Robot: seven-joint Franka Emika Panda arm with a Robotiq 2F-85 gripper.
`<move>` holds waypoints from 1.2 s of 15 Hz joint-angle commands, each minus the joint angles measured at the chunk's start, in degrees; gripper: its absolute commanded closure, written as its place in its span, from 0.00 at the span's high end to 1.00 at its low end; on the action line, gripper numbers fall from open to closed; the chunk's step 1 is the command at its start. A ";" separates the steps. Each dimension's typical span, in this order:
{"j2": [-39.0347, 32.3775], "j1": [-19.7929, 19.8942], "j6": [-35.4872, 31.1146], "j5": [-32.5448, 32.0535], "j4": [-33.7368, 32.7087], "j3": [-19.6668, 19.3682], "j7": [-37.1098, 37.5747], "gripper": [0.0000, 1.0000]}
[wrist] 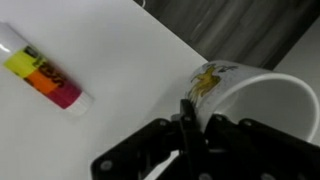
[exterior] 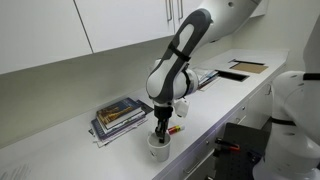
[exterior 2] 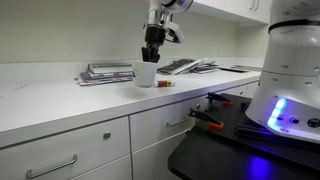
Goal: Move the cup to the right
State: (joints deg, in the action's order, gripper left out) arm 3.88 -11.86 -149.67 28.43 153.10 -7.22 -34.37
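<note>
The cup (exterior: 158, 147) is a small white mug with a faint coloured pattern. It is held above the white counter near the front edge and shows in both exterior views (exterior 2: 145, 75). My gripper (exterior: 160, 134) holds it from above (exterior 2: 150, 58). In the wrist view one finger of the gripper (wrist: 188, 112) presses against the outside of the cup wall (wrist: 250, 95), just below a yellow pattern. The other finger is hidden at the cup's rim. The jaws look closed on the rim. The handle is not visible.
A marker-like stick (wrist: 40, 68) with a yellow, orange and pink label lies beside the cup (exterior: 175, 129). A stack of books (exterior: 120, 117) lies behind it (exterior 2: 108, 72). Papers (exterior: 205, 77) and a clipboard (exterior: 245, 69) lie farther along. The counter's front edge (exterior: 205, 135) is close.
</note>
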 commanded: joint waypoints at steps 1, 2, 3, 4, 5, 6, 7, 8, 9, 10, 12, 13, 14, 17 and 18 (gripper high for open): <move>-3.91 5.39 -0.35 -5.90 -2.41 1.96 0.40 0.03; -4.86 6.61 -1.01 -8.74 -2.83 2.30 1.34 0.03; -5.66 7.64 -1.70 -11.57 -3.29 2.71 2.40 0.03; -6.59 8.34 -2.57 -15.10 -3.85 3.12 3.75 0.03; -7.46 8.87 -2.90 -17.95 -4.69 3.47 4.95 0.03; -8.31 9.24 -3.60 -20.41 -5.59 3.87 6.59 0.03; -9.12 9.50 -3.67 -22.73 -6.74 4.24 8.24 0.03; -9.90 9.62 -3.36 -24.05 -8.15 4.63 9.63 0.03; -10.69 9.84 -2.93 -24.60 -9.48 5.13 10.51 0.03; -11.66 9.95 -2.61 -25.09 -11.01 5.60 11.66 0.03; -13.47 10.24 -2.13 -24.96 -13.41 6.37 12.90 0.03; -14.18 10.42 -1.99 -25.01 -14.29 6.67 13.27 0.03; -14.92 10.66 -1.95 -24.55 -15.00 7.04 13.81 0.03; -16.64 10.92 -2.44 -24.92 -15.94 7.38 15.83 0.36; -16.66 11.11 -2.32 -24.78 -16.08 7.49 16.38 0.41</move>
State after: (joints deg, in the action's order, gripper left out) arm -12.27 -2.20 -152.73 4.79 138.13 -1.04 -20.96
